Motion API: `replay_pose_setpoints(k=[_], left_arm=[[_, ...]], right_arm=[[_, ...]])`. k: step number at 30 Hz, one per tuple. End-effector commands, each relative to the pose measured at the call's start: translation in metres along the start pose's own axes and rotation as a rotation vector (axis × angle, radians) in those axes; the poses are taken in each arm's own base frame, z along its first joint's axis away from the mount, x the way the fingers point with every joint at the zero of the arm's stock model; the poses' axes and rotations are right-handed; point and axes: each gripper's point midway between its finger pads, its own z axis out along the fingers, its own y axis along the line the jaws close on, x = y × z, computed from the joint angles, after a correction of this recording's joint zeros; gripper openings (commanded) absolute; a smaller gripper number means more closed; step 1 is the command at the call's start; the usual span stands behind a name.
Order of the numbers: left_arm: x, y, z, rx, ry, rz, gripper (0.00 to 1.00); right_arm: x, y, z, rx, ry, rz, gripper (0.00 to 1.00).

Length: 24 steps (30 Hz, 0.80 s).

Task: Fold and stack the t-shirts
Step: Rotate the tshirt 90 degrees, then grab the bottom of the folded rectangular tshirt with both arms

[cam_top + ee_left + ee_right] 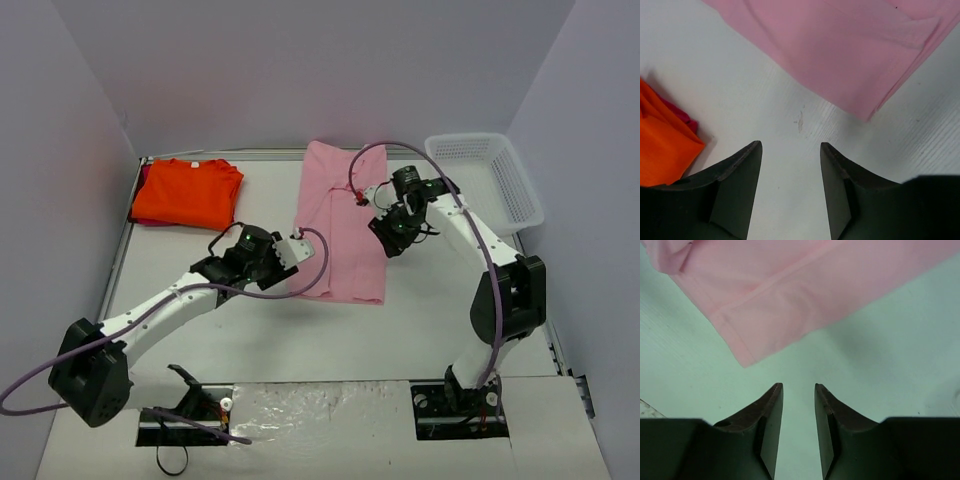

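The light pink t-shirt (335, 225) lies folded into a long strip at the table's middle, running front to back. The bright orange t-shirt (187, 193) lies folded at the back left. My left gripper (296, 250) hovers at the pink strip's left edge. In the left wrist view the left gripper (791, 147) is open and empty over bare table, with a corner of the pink t-shirt (840, 50) ahead and the orange t-shirt (660, 155) at left. My right gripper (386, 240) hovers at the strip's right edge. The right gripper (797, 387) is slightly open and empty, short of a corner of the pink t-shirt (775, 295).
A white mesh basket (520, 195) stands at the back right corner. A magenta cloth edge (684, 116) peeks from under the orange shirt. Walls close the table at the back and both sides. Both arm bases are at the near edge.
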Motion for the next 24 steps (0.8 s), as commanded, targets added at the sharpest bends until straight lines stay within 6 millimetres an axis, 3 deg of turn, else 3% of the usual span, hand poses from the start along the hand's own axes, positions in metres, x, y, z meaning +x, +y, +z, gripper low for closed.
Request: replay_pose_setpoints(k=[1,4,9,11,24], left_arm=[[-0.006,-0.003,0.015,-0.046,-0.018,0.081,0.49],[-0.006,-0.020,0.026,-0.027,-0.028,0.154,0.49],[0.008,-0.045,0.036,0.032,-0.026,0.200,0.50],[0.011,-0.052,0.039,0.051,-0.037,0.209,0.52],[0.008,-0.072,0.056,0.129,-0.041,0.257,0.59]], right_arm=[[0.037,-0.007,-0.010,-0.033,0.049,0.098,0.27],[0.055,-0.017,-0.010,-0.056,0.036,0.184,0.23],[0.075,-0.030,-0.006,-0.048,0.025,0.286,0.25],[0.079,-0.033,-0.006,-0.044,0.023,0.307,0.31],[0.092,-0.045,-0.018,-0.014,-0.002,0.378,0.34]])
